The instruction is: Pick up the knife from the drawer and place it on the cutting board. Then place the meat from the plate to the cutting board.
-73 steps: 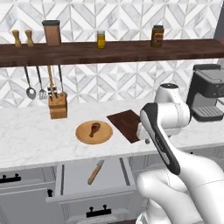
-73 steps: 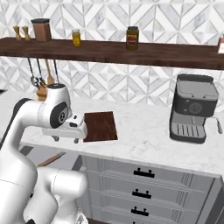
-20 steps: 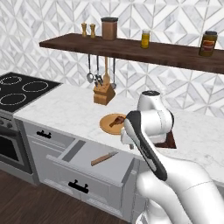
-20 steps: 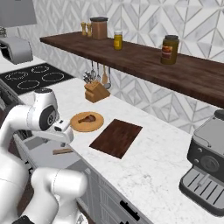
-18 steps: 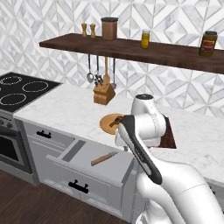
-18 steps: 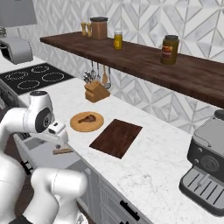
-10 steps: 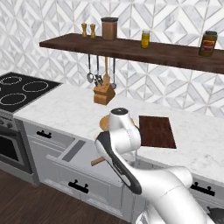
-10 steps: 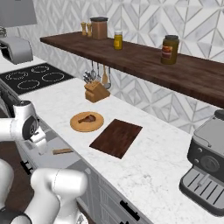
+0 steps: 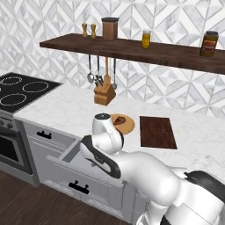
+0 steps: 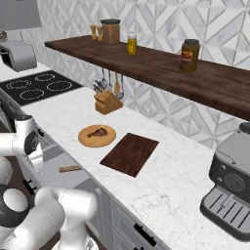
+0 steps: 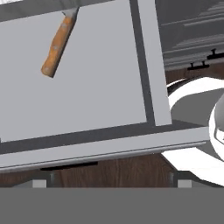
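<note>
Arm folded low and forward; tool [image 11: 109, 180] tips apart, empty.

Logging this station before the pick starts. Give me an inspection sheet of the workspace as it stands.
Surface: white marble counter.
Job's things: knife lies in the open drawer, its blade partly hidden; meat on the plate; cutting board bare, beside the plate.
Clutter: knife block, hanging utensils, shelf jars.
Gripper: above the drawer, knife ungrasped; its state cannot be told.
Cables: nothing seen.
Surroundings: stove, coffee machine, wall shelf.
</note>
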